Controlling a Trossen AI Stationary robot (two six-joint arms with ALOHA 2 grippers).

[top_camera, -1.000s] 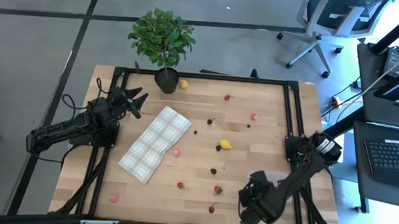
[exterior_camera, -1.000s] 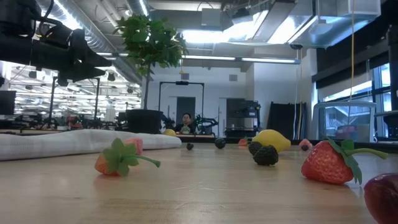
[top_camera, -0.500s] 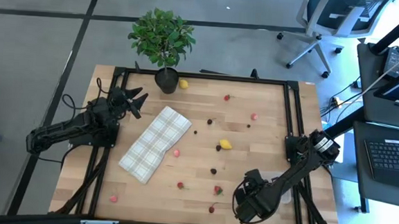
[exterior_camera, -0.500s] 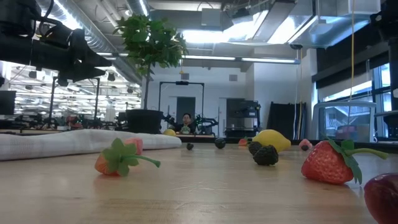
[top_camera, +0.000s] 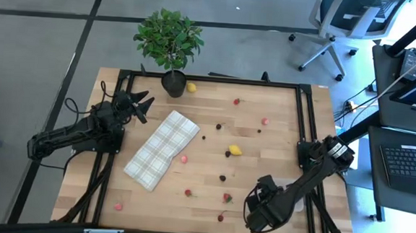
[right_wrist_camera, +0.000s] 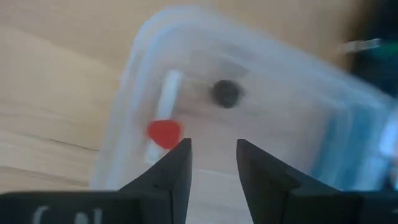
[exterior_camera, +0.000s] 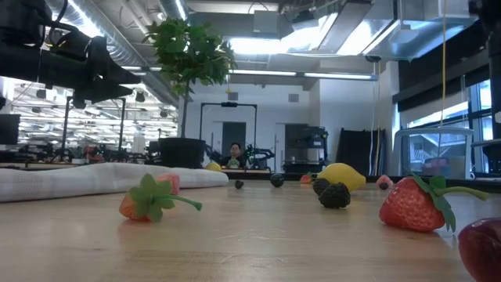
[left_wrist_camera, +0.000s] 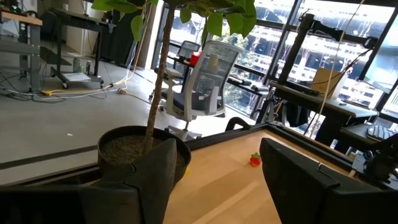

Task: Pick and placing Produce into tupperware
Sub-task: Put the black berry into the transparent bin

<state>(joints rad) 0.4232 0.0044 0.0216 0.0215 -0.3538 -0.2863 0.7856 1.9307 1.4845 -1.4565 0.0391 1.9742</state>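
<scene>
The clear tupperware [right_wrist_camera: 249, 93] fills the right wrist view. A red piece [right_wrist_camera: 165, 132] and a dark berry [right_wrist_camera: 225, 93] lie inside it. My right gripper [right_wrist_camera: 212, 152] hovers over the tub, open and touching nothing. In the high view the right arm covers most of the tub [top_camera: 285, 183], near the table's near right corner. Produce is scattered over the table: a lemon [top_camera: 235, 150], a strawberry [top_camera: 227, 198], a dark berry [top_camera: 222, 178] and several more. My left gripper [top_camera: 140, 105] waits open by the plant pot [left_wrist_camera: 124, 149].
A folded white-and-grey plaid cloth [top_camera: 162, 148] lies left of centre. The potted plant [top_camera: 170, 42] stands at the far edge with a lemon [top_camera: 191, 88] beside it. In the low view, a strawberry [exterior_camera: 415, 205] and a blackberry [exterior_camera: 335, 196] lie close. Desks and a chair stand beyond the right edge.
My right gripper has shifted a little toward the table's left while staying over the tub. The left arm and the scattered produce have kept still.
</scene>
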